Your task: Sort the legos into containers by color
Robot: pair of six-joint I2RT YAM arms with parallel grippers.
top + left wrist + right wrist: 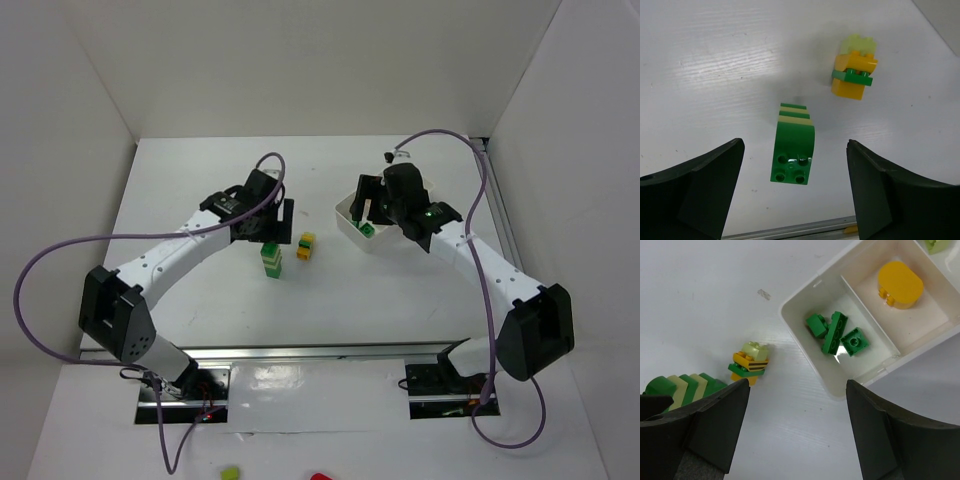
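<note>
- Left gripper [795, 147]: jaws wide apart, holding nothing; it hangs over the green stack [792, 150], which shows between the two fingers [695, 195].
- Green stack: green layers with pale stripes, studs facing the left wrist camera; it stands on the table [200, 180], untouched.
- Yellow stack [854, 75]: yellow bricks with a green plate between them and a pale green piece at one end; near the green stack but apart from it, outside the tray [807, 352].
- Right gripper [795, 390]: jaws wide apart and empty, poised over the near corner of the tray.
- Tray: the corner compartment holds three green bricks [837, 332]; the next holds a yellow brick [900, 284].
</note>
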